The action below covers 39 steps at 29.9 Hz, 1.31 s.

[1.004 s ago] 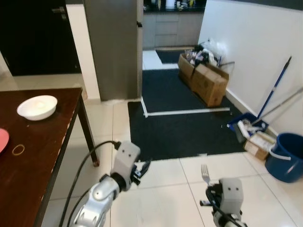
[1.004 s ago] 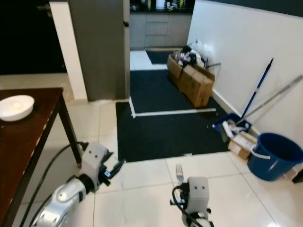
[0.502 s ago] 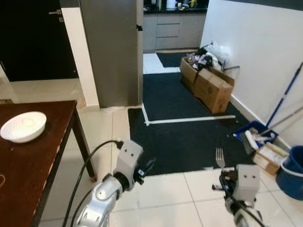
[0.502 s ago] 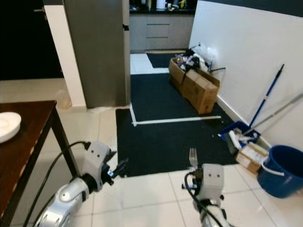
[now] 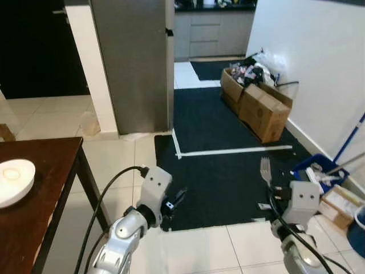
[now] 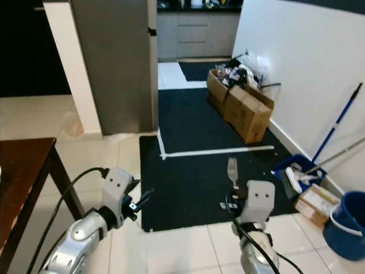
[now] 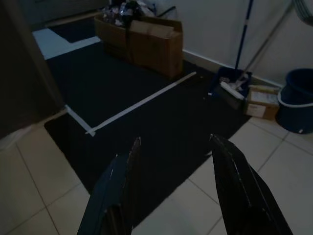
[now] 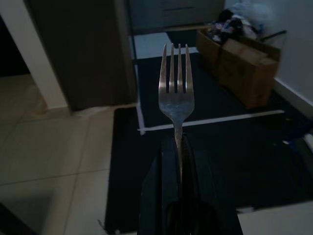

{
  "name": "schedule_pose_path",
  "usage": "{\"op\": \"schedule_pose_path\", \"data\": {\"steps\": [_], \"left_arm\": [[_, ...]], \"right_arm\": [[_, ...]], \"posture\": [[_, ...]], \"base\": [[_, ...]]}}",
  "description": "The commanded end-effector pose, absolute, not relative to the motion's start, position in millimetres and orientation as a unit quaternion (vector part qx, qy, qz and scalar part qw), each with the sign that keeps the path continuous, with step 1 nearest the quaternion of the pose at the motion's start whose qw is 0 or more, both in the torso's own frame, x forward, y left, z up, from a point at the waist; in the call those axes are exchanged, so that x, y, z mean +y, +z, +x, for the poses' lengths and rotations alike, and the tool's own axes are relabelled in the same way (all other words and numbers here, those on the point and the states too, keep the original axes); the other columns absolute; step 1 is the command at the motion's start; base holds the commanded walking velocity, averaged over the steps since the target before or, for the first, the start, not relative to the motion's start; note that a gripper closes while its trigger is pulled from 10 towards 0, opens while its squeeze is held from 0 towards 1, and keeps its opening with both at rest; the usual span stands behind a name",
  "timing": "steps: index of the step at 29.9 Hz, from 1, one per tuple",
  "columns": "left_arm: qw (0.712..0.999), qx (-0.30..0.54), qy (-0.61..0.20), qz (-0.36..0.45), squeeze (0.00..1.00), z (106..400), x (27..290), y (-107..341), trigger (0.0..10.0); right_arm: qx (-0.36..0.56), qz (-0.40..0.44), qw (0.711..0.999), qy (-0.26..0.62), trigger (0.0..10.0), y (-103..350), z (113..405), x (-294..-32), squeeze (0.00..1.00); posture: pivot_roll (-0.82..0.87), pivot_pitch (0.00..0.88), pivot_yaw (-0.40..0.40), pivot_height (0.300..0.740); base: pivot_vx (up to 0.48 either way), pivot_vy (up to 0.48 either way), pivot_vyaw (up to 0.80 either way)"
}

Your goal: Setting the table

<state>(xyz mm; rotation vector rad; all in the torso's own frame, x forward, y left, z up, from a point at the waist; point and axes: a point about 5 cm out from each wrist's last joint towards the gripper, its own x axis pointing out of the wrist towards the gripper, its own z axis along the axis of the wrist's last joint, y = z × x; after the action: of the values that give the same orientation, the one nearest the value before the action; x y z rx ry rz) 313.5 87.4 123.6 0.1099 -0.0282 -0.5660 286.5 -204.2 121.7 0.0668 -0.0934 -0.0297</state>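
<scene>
Fork (image 8: 176,93) stands upright in the right gripper (image 6: 239,194), its handle clamped between the closed fingers and its tines pointing up and forward along the gripper's line. The table (image 5: 40,211) where it belongs lies well off to the left of that gripper, beyond the left gripper (image 5: 175,200), which is empty with its fingers (image 7: 117,191) spread apart and sits nearer the table's corner. A white bowl (image 5: 12,180) rests on the tabletop near its far edge. Ahead of both grippers lies a dark rug (image 6: 194,171); cardboard boxes (image 5: 259,105) stand further off by the wall, and a mop (image 6: 328,142) to the right. Nothing appears to block a leftward turn toward the table.
</scene>
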Motion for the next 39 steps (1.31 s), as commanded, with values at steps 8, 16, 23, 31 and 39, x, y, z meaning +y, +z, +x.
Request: {"op": "schedule_pose_path", "data": {"steps": [8, 16, 23, 31, 39], "left_arm": [[0.961, 0.001, -0.269, 0.058, 0.0, 312.9, 93.3, 116.9, 10.0], [0.963, 0.003, -0.263, 0.058, 0.0, 313.9, 94.4, 116.5, 10.0], [0.969, 0.01, -0.244, 0.035, 0.0, 316.1, 96.5, 117.6, 10.0], [0.969, 0.014, -0.246, 0.03, 0.0, 316.0, 93.5, 117.9, 10.0], [0.97, 0.016, -0.241, 0.03, 0.0, 315.5, 94.8, 118.3, 10.0]], "right_arm": [[-0.03, 0.059, 0.997, 0.03, 10.0, 115.3, 281.6, -188.7, 0.0], [-0.03, 0.07, 0.996, 0.042, 10.0, 117.4, 282.1, -186.0, 0.0], [-0.022, 0.075, 0.995, 0.056, 10.0, 116.7, 282.3, -183.7, 0.0], [-0.021, 0.071, 0.995, 0.063, 10.0, 117.3, 281.8, -182.5, 0.0], [-0.03, 0.137, 0.989, 0.046, 10.0, 122.9, 284.5, -185.5, 0.0]], "posture": [[0.02, 0.033, 0.081, 0.74], [0.02, 0.024, 0.08, 0.74], [0.02, 0.021, 0.078, 0.74], [0.02, 0.018, 0.078, 0.74], [0.02, 0.025, 0.081, 0.74]], "base": [[0.465, 0.0, 0.0], [0.426, 0.0, 0.0], [0.042, 0.0, 0.0], [0.0, 0.0, 0.0], [0.0, 0.0, 0.55]]}}
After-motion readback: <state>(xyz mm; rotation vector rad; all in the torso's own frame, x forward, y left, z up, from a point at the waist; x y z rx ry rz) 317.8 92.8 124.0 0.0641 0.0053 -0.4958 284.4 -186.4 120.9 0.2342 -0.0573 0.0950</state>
